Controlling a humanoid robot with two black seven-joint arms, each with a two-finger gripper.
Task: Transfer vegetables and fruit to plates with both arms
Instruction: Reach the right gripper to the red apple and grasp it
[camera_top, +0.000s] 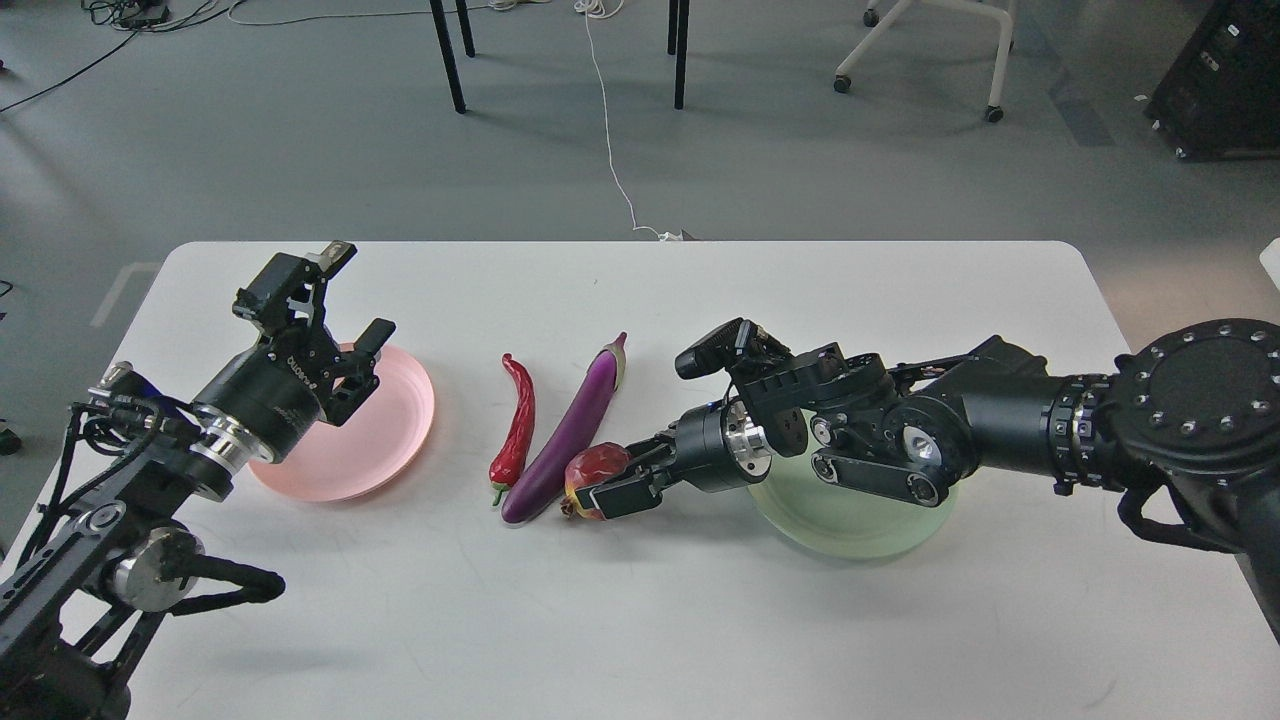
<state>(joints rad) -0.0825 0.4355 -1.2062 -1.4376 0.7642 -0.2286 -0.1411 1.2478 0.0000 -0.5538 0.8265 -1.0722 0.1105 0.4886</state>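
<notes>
Right gripper (612, 485) sits at frame centre, fingers either side of the pomegranate (597, 470). They look open around it, one finger across its near side, one behind. The fruit still seems to rest on the table (700, 620), touching the lower end of the eggplant (570, 430). The green plate (850, 525) is just right of it, half hidden under the right forearm.

Left gripper (345, 310) hangs over the upper edge of the pink plate (350, 450) at left, fingers spread, holding nothing. That plate looks bare.

The chili (517, 425) lies left of the eggplant, the two roughly parallel, near but apart, both running upper right to lower left. A second round fruit is not visible.

Handling, my read:
- Pomegranate: hard rind, round, fairly heavy for its size. It will roll if pinched off-centre, so grip across the widest part and keep off the crown.
- Eggplant: glossy and slippery, long, so it tips if held at one end. Take it mid-length, across the narrow axis.
- Chili: light, thin, curved, lying low on the table. Pinch across the thicker middle, not the stem.
- Lifting the pomegranate may nudge the eggplant.
</notes>
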